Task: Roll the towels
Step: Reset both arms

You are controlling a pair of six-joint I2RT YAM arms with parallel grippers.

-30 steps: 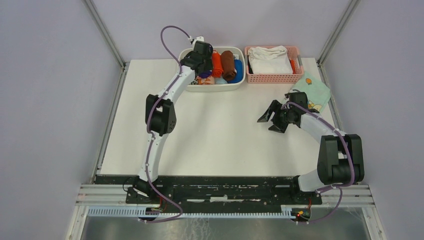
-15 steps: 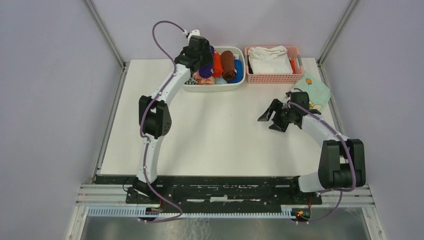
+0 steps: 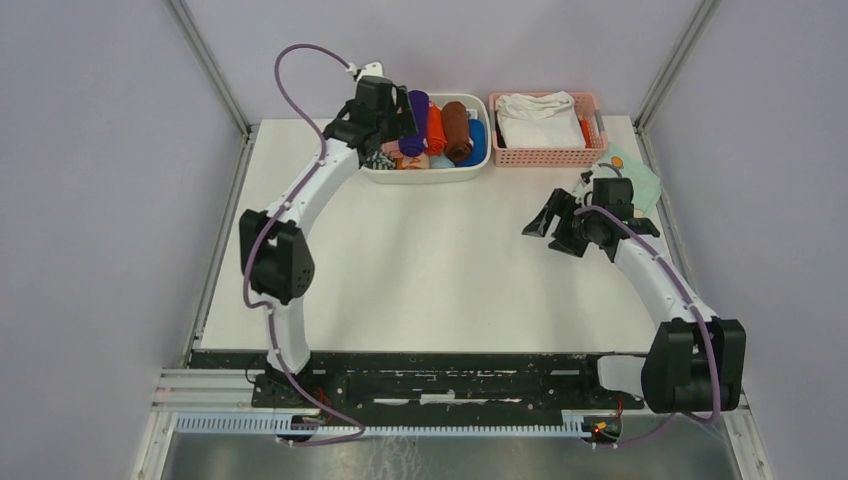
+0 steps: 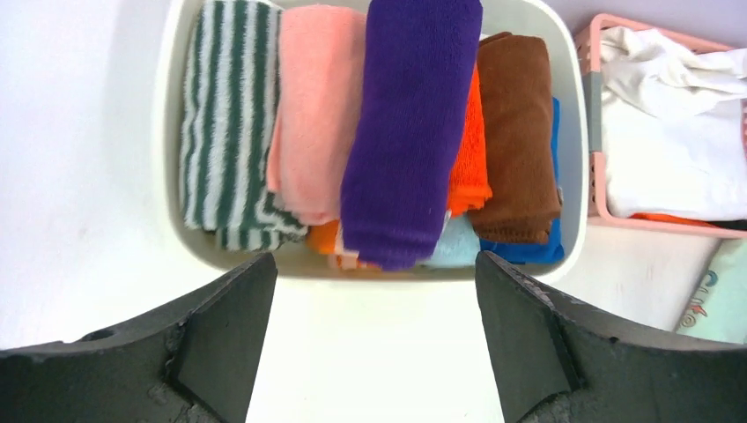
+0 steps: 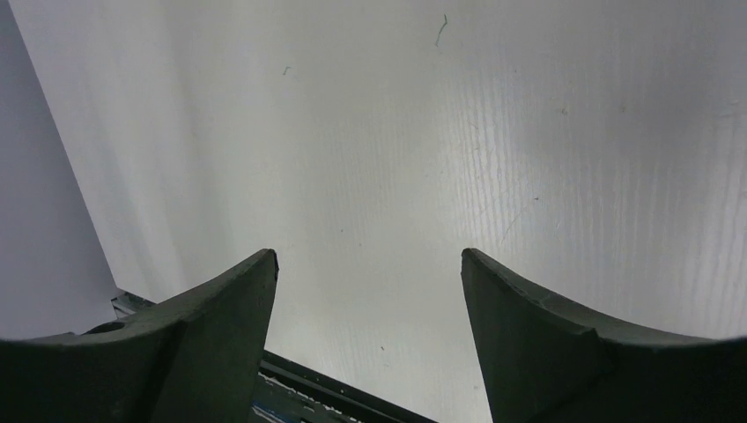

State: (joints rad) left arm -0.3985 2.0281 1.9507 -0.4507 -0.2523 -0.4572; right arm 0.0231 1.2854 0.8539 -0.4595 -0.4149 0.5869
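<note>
Several rolled towels lie side by side in the white bin (image 3: 425,177). The purple towel (image 4: 410,132) (image 3: 417,118) rests on top in the middle. To its left is the salmon-pink towel (image 4: 304,115), which the left arm mostly hides in the top view. My left gripper (image 4: 376,264) (image 3: 393,128) hovers above the bin's left part, open, with nothing between its fingers. Far from the towels, my right gripper (image 5: 370,264) (image 3: 552,228) hangs open and empty over bare table at the right.
The bin (image 4: 167,132) also holds a green-and-white striped roll (image 4: 225,132) and orange, brown (image 4: 520,132) and blue rolls. A pink basket (image 3: 545,156) with a white folded cloth (image 3: 540,118) stands to the right. A mint-green printed cloth (image 3: 640,180) lies under the right arm.
My left gripper has opened wider and risen higher above the bin, leaving the purple roll uncovered there. The right gripper has shifted slightly right.
</note>
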